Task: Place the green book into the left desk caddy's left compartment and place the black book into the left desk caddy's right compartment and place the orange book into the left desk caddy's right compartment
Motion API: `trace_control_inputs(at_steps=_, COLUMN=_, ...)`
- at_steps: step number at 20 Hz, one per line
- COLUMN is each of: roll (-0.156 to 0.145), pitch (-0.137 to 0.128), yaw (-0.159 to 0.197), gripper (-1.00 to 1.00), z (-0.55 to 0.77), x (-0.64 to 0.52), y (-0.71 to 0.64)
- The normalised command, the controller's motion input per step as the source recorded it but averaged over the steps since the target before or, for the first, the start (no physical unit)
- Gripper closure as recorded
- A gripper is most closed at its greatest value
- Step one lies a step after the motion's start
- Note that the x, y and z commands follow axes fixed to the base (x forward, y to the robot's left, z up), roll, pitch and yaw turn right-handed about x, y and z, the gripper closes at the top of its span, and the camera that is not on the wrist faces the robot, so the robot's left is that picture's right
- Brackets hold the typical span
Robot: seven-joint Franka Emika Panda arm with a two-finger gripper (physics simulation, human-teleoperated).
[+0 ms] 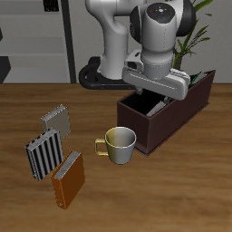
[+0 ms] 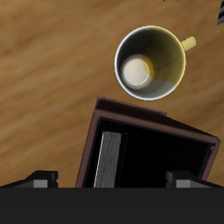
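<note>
My arm bent over the left desk caddy [image 1: 172,113], my gripper [image 1: 156,91] hanging just above its near compartment, fingers spread and empty, black book [image 2: 108,159] standing inside, orange book [image 1: 68,179] at the table's front, green book partly visible.

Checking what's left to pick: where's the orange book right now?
In the exterior view the orange book stands upright near the table's front edge, just in front of the striped book, well apart from the mug and the caddy.
</note>
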Motion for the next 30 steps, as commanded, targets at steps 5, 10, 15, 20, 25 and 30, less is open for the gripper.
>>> trace_control_inputs(at_steps=5, roll=-0.051, pitch=-0.036, yaw=0.071, gripper=-1.00, z=0.33, x=0.03, y=-0.27)
trace_control_inputs(at_steps=10, roll=-0.054, pitch=0.011, yaw=0.034, gripper=-1.00, z=0.17, x=0.02, y=-0.33)
trace_control_inputs(at_steps=15, roll=-0.063, pitch=0.011, yaw=0.063, gripper=-1.00, z=0.14, x=0.00, y=-0.54)
trace_control_inputs(at_steps=20, roll=-0.022, pitch=0.026, yaw=0.049, gripper=-1.00, z=-0.04, x=0.07, y=-0.35)
trace_control_inputs(at_steps=25, roll=-0.021, pitch=0.013, yaw=0.006, gripper=-1.00, z=0.03, x=0.01, y=-0.53)
trace_control_inputs(at_steps=30, roll=-0.006, pitch=-0.004, yaw=0.013, gripper=-1.00, z=0.10, x=0.07, y=-0.32)
